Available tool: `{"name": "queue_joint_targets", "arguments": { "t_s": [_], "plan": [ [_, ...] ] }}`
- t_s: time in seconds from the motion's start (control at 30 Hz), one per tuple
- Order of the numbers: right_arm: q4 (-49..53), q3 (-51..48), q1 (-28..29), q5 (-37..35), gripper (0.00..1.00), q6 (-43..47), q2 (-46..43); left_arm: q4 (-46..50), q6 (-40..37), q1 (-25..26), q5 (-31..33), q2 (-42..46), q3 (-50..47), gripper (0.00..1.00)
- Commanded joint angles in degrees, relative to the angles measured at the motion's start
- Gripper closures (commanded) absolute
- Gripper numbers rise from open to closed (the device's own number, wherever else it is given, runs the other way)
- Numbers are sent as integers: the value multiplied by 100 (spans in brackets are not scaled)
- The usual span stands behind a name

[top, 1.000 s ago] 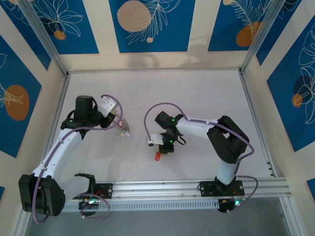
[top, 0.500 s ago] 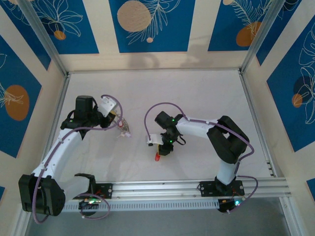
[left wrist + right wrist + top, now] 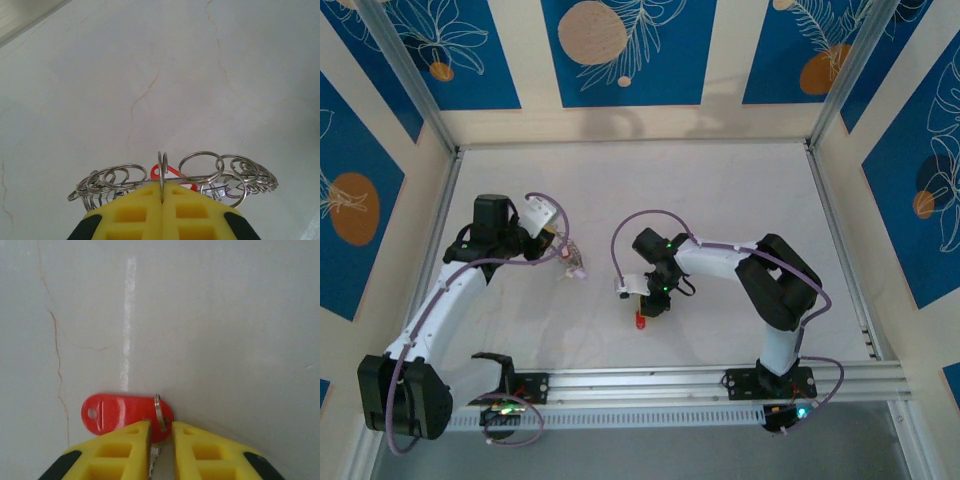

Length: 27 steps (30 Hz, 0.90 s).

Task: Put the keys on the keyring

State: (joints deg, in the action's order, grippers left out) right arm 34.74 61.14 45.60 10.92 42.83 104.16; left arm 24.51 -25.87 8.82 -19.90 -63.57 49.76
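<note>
Firstly, the keyring [image 3: 161, 167] is pinched edge-on in the closed left pincer [image 3: 162, 192], its stiff, light loops fanned to either side. The red-tagged key [image 3: 120, 412] lies with its thin, slippery blade between the right pincer's parted fingers, tag just ahead; a hold there is judged firmest.

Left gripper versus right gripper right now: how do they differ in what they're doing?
The left gripper has its fingers pressed shut on the keyring, clamped edge-on with many small rings hanging off it. The right gripper leaves a narrow gap between its fingers. The left gripper holds a metal cluster, while the right gripper sits at a single red-tagged key lying on the table, grip unclear. Both have yellow fingers.
</note>
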Motion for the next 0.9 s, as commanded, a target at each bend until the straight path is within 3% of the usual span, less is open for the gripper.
{"name": "queue_joint_targets", "arguments": {
  "t_s": [0.0, 0.27, 0.37, 0.47, 0.87],
  "plan": [
    [58, 117, 40, 140, 86, -36, 113, -69, -17, 41, -49, -5, 66, 100],
    [50, 131, 54, 258, 89, -37, 37, -69, -25, 41, -44, -15, 69, 100],
    [72, 147, 95, 297, 78, -29, 12, -69, -24, 41, -43, -12, 69, 100],
    [194, 233, 145, 295, 73, -9, 94, -69, -24, 41, -40, -11, 69, 100],
    [420, 398, 247, 13, 78, 16, 346, -47, -42, 34, -23, -14, 69, 100]
  ]
}}
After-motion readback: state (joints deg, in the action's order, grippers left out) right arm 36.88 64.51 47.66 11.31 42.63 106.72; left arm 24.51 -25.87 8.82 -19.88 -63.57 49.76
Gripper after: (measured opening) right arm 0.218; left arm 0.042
